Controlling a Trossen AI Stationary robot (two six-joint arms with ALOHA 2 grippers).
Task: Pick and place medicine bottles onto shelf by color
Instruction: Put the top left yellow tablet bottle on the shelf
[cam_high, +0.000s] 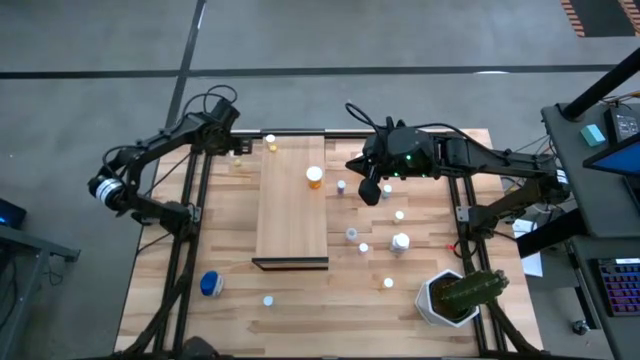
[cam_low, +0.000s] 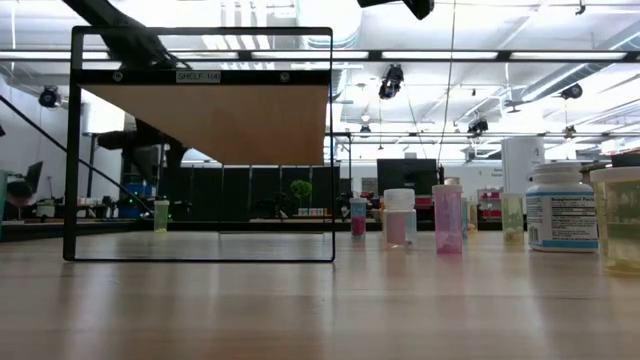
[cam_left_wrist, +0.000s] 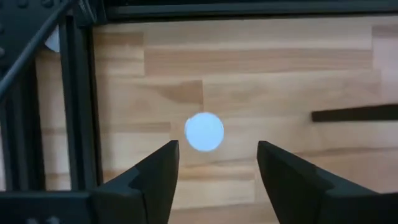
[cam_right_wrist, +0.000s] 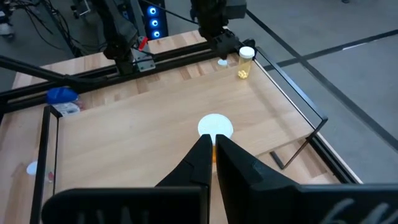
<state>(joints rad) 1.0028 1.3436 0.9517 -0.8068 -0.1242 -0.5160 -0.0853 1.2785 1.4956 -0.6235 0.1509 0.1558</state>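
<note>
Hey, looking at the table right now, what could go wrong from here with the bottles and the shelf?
1. The orange bottle stands close to the shelf's right edge, and the right gripper is just beside it; a nudge might tip it off.
2. Several small bottles stand scattered right of the shelf below the right arm, so a low sweep could knock them over.
3. The left gripper hangs open over a white cap beside a black frame rail, which it might clip.

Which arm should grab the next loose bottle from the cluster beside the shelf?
Right. The right gripper hovers by the shelf, right next to the loose bottles. The left gripper sits open at the table's far left corner over one white cap, across the shelf.
</note>
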